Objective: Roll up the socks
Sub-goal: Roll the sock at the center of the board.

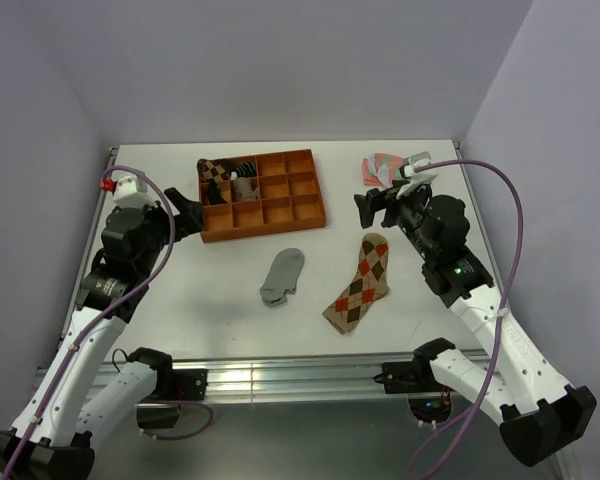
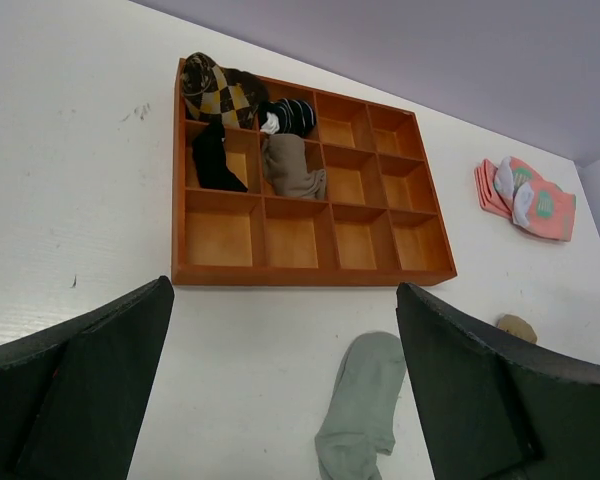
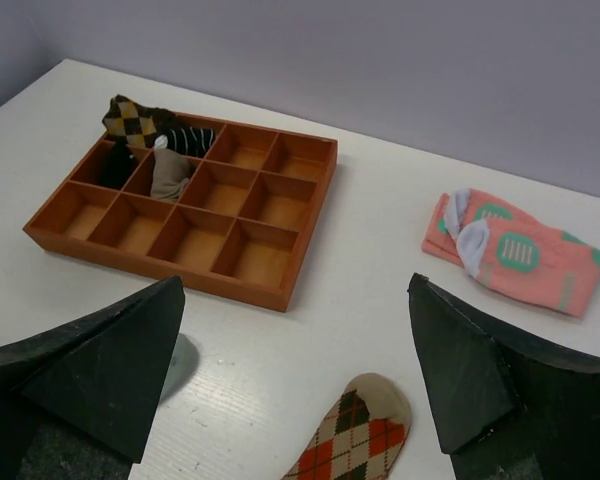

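A plain grey sock lies flat on the white table, in front of the tray; it also shows in the left wrist view. A tan argyle sock with orange and dark-brown diamonds lies to its right; its toe shows in the right wrist view. My left gripper is open and empty, raised at the tray's left end. My right gripper is open and empty, raised just behind the argyle sock.
An orange wooden tray with several compartments stands at the back middle; rolled socks fill its far-left cells. Pink-and-green patterned socks lie at the back right. Grey walls enclose the table.
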Robot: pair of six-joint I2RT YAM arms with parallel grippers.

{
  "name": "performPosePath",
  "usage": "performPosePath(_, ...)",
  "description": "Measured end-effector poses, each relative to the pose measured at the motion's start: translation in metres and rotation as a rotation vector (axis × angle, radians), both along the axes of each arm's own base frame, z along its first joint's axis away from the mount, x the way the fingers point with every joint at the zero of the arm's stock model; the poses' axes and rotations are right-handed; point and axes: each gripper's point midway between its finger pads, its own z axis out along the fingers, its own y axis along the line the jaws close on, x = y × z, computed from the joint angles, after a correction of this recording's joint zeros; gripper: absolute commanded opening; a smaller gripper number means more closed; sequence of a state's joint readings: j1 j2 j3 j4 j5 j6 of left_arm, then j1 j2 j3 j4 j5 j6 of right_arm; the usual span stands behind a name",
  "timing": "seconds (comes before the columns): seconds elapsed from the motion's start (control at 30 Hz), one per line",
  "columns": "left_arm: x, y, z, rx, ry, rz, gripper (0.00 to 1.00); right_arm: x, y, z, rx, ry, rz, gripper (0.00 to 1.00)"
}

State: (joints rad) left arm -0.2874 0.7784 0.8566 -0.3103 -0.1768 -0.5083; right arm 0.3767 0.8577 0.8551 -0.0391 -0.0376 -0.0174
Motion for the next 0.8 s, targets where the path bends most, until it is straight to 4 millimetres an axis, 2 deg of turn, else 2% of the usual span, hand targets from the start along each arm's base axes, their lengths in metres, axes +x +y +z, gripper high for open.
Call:
performPosePath(0.13,0.0,0.0,0.0,0.0,0.001,-0.001,1.0,0.001,-0.001,-0.006,-0.025,0.015,0.011,1.0)
performPosePath(0.23,0.0,-0.001,0.0,-0.001,0.002,-0.004,0.99,0.006,0.003,-0.018,-0.056,0.066,0.029,0.92)
performPosePath(0.27,0.0,-0.001,0.0,-0.001,0.001,-0.005,0.99,0.009,0.007,-0.022,-0.066,0.088,0.046,0.87)
performPosePath(0.43,0.0,-0.001,0.0,-0.002,0.001,-0.008,0.99,0.021,0.033,-0.044,-0.111,0.186,0.144,0.76)
performPosePath(0.5,0.0,-0.001,0.0,-0.001,0.002,-0.007,1.0,0.024,0.057,-0.059,-0.152,0.229,0.206,0.73)
performPosePath(0.57,0.0,-0.001,0.0,-0.002,0.002,-0.007,1.0,0.018,0.093,-0.083,-0.215,0.277,0.298,0.67)
performPosePath(0.67,0.0,-0.001,0.0,-0.001,0.001,-0.006,0.99,-0.007,0.148,-0.133,-0.324,0.364,0.455,0.6)
performPosePath(0.73,-0.001,0.0,0.001,-0.001,-0.002,0.0,0.99,-0.03,0.173,-0.166,-0.4,0.427,0.545,0.6)
performPosePath(0.8,-0.001,0.002,0.002,-0.001,-0.007,0.006,0.99,-0.05,0.188,-0.192,-0.467,0.468,0.61,0.59)
